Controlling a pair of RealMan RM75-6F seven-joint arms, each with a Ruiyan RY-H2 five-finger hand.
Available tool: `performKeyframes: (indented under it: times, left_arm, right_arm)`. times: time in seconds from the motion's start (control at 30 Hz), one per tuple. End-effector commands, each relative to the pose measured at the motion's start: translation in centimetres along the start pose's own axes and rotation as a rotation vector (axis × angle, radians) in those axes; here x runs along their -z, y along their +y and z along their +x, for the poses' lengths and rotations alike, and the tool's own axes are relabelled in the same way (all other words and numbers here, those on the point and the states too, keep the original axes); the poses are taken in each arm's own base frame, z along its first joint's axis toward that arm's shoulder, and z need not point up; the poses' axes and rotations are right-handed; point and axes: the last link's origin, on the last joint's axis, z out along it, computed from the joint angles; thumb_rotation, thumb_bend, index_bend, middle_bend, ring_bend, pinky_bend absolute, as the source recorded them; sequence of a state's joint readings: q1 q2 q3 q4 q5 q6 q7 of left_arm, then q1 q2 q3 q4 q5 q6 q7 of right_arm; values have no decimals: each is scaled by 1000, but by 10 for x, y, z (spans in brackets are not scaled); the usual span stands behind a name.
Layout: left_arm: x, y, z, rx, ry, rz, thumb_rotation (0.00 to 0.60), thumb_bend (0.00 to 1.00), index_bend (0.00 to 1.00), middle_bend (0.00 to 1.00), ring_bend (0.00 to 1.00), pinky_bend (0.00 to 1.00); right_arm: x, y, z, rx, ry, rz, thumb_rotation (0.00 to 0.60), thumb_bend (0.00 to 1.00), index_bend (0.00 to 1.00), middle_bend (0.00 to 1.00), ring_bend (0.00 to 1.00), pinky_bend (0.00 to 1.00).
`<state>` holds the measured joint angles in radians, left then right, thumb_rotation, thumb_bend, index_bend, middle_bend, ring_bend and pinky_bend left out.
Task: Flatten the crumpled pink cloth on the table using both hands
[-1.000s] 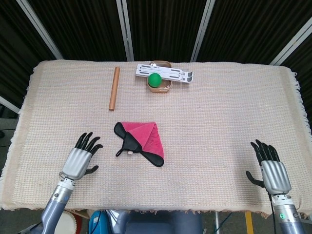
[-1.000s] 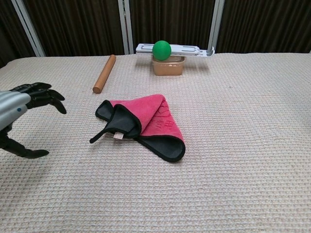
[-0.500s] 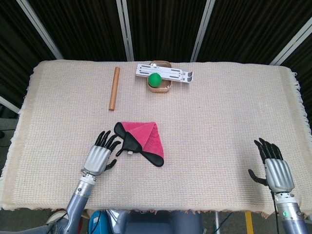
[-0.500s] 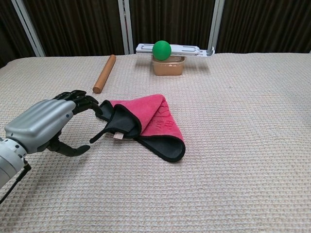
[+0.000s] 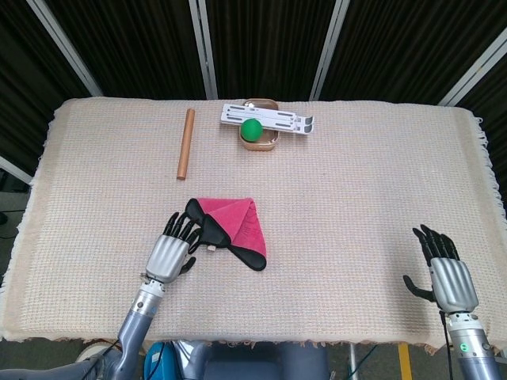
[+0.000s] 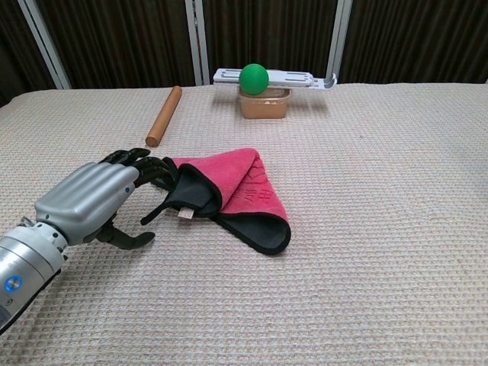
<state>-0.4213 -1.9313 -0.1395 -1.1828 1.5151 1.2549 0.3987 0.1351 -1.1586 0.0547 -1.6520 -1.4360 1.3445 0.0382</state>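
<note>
Your left hand [image 5: 170,252] at the folded pink cloth's [image 5: 238,222] left edge, fingers spread.

The cloth lies lower centre-left of the frame, black lining showing along its left and lower edges; your fingertips [image 6: 158,166] reach that left edge, holding nothing. Bare table [image 5: 356,198] stretches rightward to your right hand [image 5: 447,277], lower right, fingers apart and empty, near the front edge.

Ribbed silver-grey backs on left hand [image 6: 95,200] and right hand [image 5: 449,279], black fingers [image 6: 145,164]; grey cylindrical wrists, a small blue dot on the left, green on the right.
</note>
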Motion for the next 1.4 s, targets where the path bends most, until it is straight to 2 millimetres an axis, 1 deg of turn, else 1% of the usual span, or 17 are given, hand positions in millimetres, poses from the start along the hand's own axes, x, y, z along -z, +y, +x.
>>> performKeyframes:
  times: [0.03,0.4,0.63,0.73,0.8,0.9,0.97,1.03,1.2,1.3,1.4]
  left_arm:
    - [-2,0,-3,7,0,14,600,305,255,128,0,0]
    - [-2,-2,2,47,83,15,600,334,279,137,0,0]
    - [0,-5,1,54,88,7,600,353,303,141,0,0]
    - [0,-5,0,60,84,10,600,353,348,144,0,0]
    - [1,-5,-1,60,83,10,600,353,403,149,0,0]
    - [1,-3,-1,60,83,6,600,356,514,164,0,0]
    - [1,-2,-2,64,81,5,600,366,560,170,0,0]
    - [1,-1,-3,63,79,2,600,376,583,174,0,0]
    - [2,-2,-4,59,75,8,600,406,591,173,0,0]
    - [2,-4,-4,52,74,13,600,409,579,168,0,0]
    - [2,-7,-4,47,74,19,600,403,509,159,0,0]
  right_arm:
    - [0,1,0,-1,1,-3,600,299,0,0,0,0]
    - [0,0,-1,1,-6,-4,600,299,0,0,0,0]
    - [1,0,-2,2,-6,-7,600,299,0,0,0,0]
    - [1,0,-2,1,-5,-9,600,299,0,0,0,0]
    - [1,0,-2,1,-6,-10,600,299,0,0,0,0]
    - [1,0,-2,1,-7,-11,600,299,0,0,0,0]
    - [0,0,-2,2,-7,-13,600,299,0,0,0,0]
    - [0,1,-1,1,-7,-15,600,299,0,0,0,0]
    - [1,1,-1,1,-8,-17,600,299,0,0,0,0]
    - [1,0,-1,2,-10,-16,600,299,0,0,0,0]
    - [0,1,-1,3,-10,-16,600,299,0,0,0,0]
